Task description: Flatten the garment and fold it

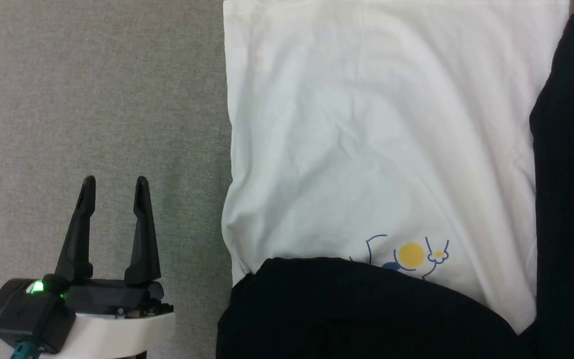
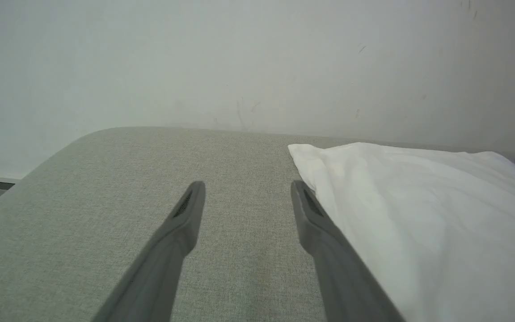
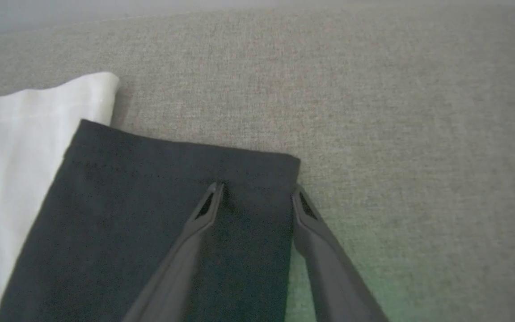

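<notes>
Here there is one garment [image 1: 366,139], two tools and one desk [image 1: 92,89]. The garment is a white shirt, lying flat with soft creases across the centre and right of the head view. Two black sleeves [image 1: 366,309] lie over it, one along the lower edge covering part of a small yellow-and-blue print [image 1: 410,254], the other down the right edge. The left tool [image 1: 115,183], at lower left, stands wide and empty over bare desk, just beside the shirt's white side edge. In its wrist view the right tool [image 3: 257,190] has its fingers apart, one tip over a black sleeve near the stitched cuff, the other at that sleeve's side edge. The desk is covered in grey woven fabric with a rounded corner, and a pale wall [image 2: 239,58] rises behind it.
</notes>
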